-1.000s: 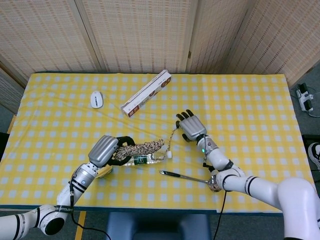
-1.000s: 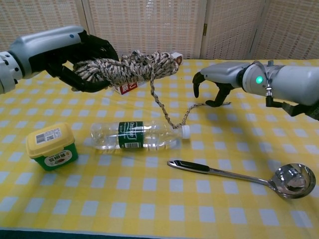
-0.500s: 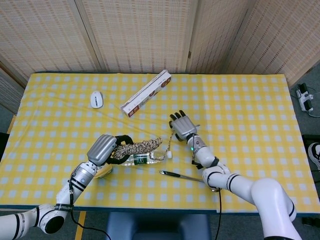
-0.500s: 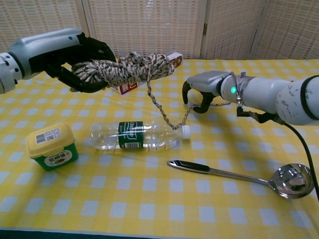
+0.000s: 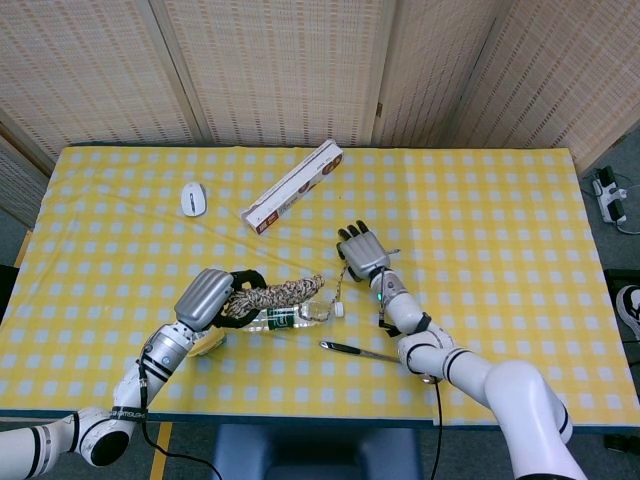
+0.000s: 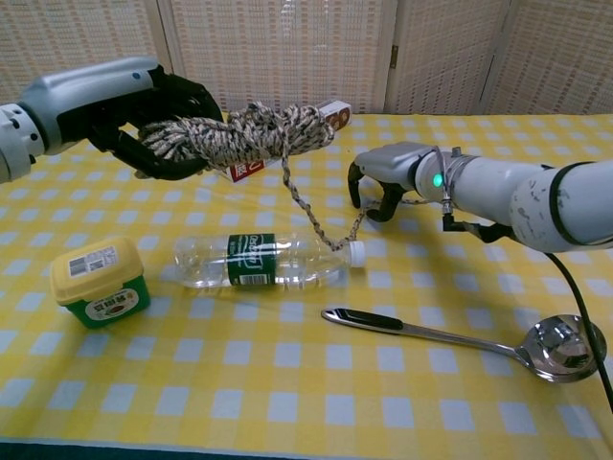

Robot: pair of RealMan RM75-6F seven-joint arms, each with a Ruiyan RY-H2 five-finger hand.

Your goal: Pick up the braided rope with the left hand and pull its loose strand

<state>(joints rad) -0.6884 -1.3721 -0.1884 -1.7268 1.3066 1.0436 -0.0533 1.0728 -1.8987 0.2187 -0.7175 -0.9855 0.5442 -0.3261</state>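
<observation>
My left hand (image 6: 153,113) holds the braided rope (image 6: 251,134) by one end, lifted above the table; the same left hand (image 5: 212,297) and rope bundle (image 5: 282,292) show in the head view. A loose strand (image 6: 311,213) hangs from the bundle, touches the bottle's neck by the cap and runs on under my right hand (image 6: 381,180). That right hand (image 5: 362,250) arches over the strand with its fingers apart and curved down. I cannot see a grip on the strand.
A clear water bottle (image 6: 261,261) lies below the rope, and a yellow-lidded green tub (image 6: 99,281) sits to its left. A metal spoon (image 6: 460,340) lies at the front right. Further back lie a long box (image 5: 292,186) and a white mouse (image 5: 193,198).
My right hand has moved left along the table and now arches over the loose strand's far end. The left hand holds the rope nearly still.
</observation>
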